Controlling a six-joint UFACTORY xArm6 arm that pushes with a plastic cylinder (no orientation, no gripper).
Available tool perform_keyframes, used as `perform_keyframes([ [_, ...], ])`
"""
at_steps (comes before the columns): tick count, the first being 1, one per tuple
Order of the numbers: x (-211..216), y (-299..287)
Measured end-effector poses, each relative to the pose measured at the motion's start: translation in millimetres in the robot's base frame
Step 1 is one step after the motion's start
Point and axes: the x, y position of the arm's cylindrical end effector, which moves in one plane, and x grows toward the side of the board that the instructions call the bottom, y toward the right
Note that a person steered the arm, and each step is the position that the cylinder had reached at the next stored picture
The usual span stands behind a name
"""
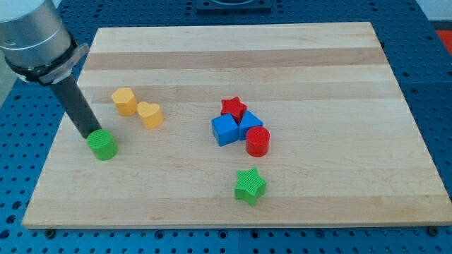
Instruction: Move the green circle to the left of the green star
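The green circle (pixel 103 145) is a short green cylinder near the board's left edge. The green star (pixel 250 186) lies toward the view's bottom, right of centre, far to the right of the circle. My tip (pixel 92 134) is at the end of the dark rod, touching the circle's upper left side.
A yellow hexagon (pixel 125 101) and a yellow heart (pixel 150 114) lie up and right of the circle. A red star (pixel 234 108), two blue blocks (pixel 224 130) (pixel 248 124) and a red cylinder (pixel 258 141) cluster at the centre. The wooden board (pixel 318 70) rests on a blue pegboard table.
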Motion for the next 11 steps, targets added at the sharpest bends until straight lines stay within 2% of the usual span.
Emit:
perform_keyframes([
  [3,78.3,25.0],
  [4,91.9,25.8],
  [7,100.6,61.0],
  [11,71.7,127.8],
])
